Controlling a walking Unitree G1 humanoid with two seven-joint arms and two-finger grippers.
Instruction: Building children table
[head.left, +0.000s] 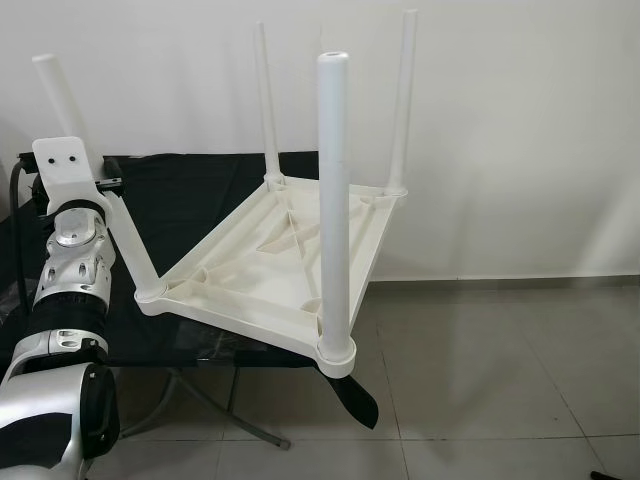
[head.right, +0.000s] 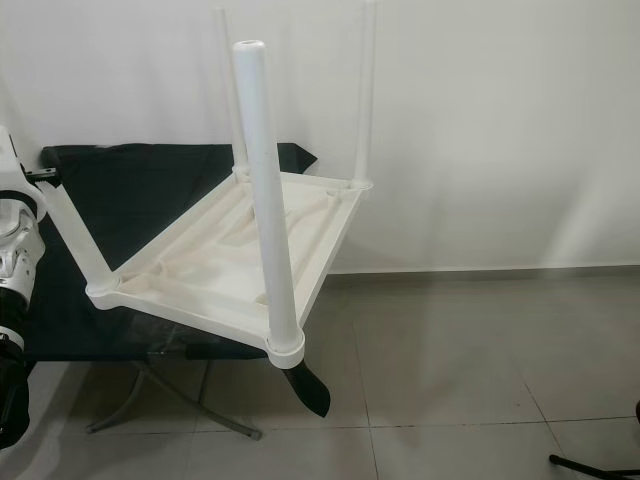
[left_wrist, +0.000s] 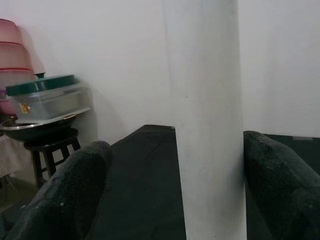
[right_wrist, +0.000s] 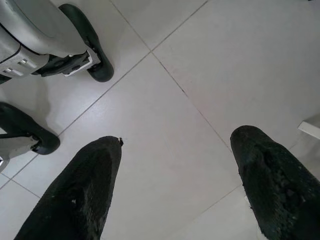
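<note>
Four legs up, the white table (head.left: 270, 270) rests by itself while the left gripper (left_wrist: 175, 200), at 9 o'clock, loosely brackets one leg (left_wrist: 207, 120).

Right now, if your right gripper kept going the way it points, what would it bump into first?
The right gripper points straight down with fingers apart, so it would probably meet the tiled floor first. Nothing lies between.

Upturned table (head.left: 285, 265) tilted on black cot (head.left: 190, 200), four legs upright, blocking reach from above. Near leg (head.left: 334, 200) foremost, overhanging cot edge. Tiled floor (head.left: 500, 380) to right open. Left gripper (left_wrist: 175, 200) jaws astride leg (left_wrist: 207, 120); gap on one side.
</note>
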